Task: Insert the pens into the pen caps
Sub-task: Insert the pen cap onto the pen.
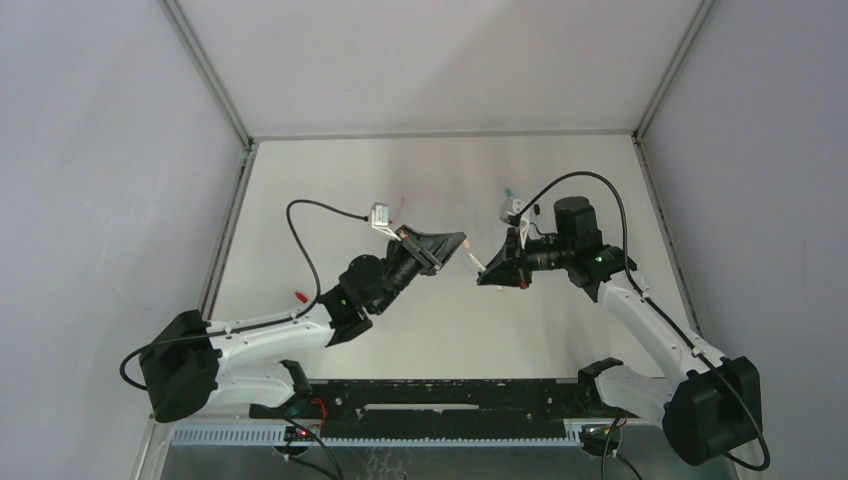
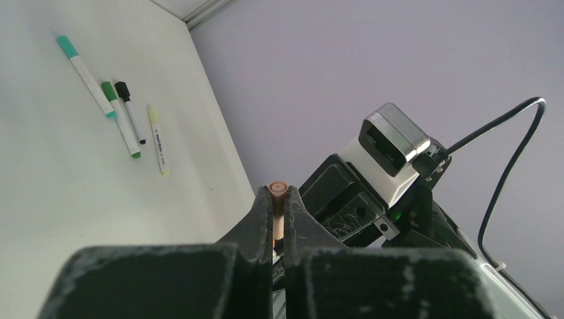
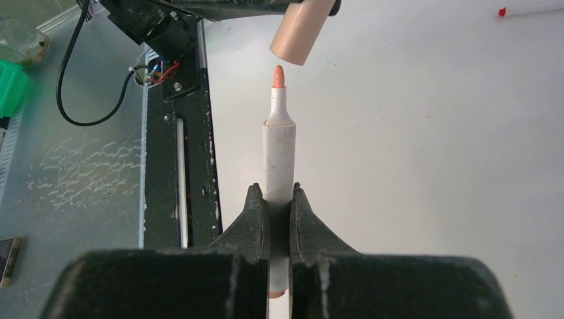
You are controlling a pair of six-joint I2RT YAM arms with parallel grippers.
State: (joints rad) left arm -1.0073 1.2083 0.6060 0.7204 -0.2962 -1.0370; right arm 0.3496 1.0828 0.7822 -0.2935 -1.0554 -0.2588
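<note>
Top external: left gripper [image 1: 463, 246] and right gripper [image 1: 484, 272] face each other closely mid-worktop [image 1: 330, 180].
Left wrist: left gripper clamped tight on peach cap [image 2: 277, 191]; four pens [image 2: 122, 123] lie at 10 o'clock.
Right wrist: right gripper pinches orange-tipped pen [image 3: 279, 153], tip toward 12 o'clock, just short of the cap's mouth.

A narrow gap is separating cap [image 3: 302, 33] and pen [image 3: 279, 153] at centre; four pens [image 2: 122, 121] are occupying the far table [image 2: 53, 199].
</note>
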